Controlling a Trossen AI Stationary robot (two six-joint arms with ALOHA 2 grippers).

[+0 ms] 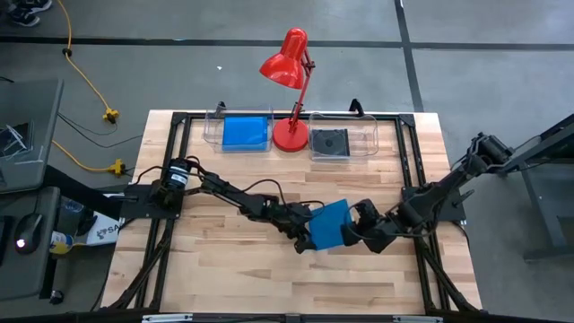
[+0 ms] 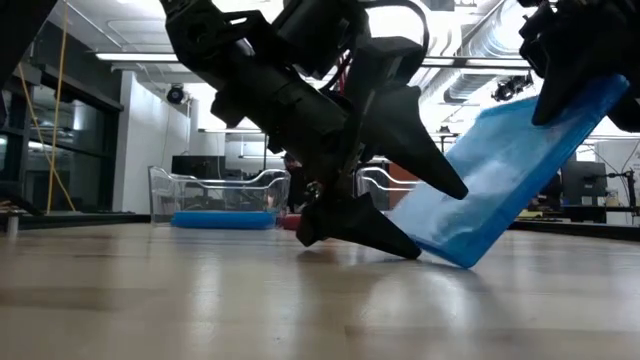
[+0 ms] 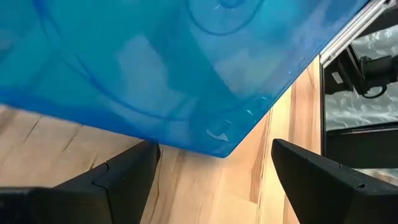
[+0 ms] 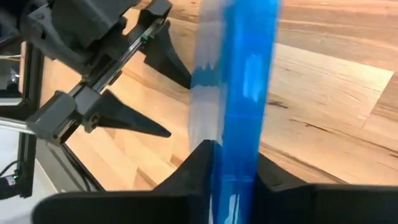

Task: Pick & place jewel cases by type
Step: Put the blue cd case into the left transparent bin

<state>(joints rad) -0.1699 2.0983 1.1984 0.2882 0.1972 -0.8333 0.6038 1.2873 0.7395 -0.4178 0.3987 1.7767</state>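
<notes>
1. The high view looks straight down on the whole wooden table, with the red lamp at the far edge between two clear trays.
2. The low view sits at tabletop height, facing level across the table toward the lamp side and the room beyond; the arms fill it closely.
3. The left wrist view looks past its own spread fingers, very near the blue jewel case.
4. The right wrist view looks along the same case's edge toward the left gripper.
5. All four views share that case, well in front of the lamp.
</notes>
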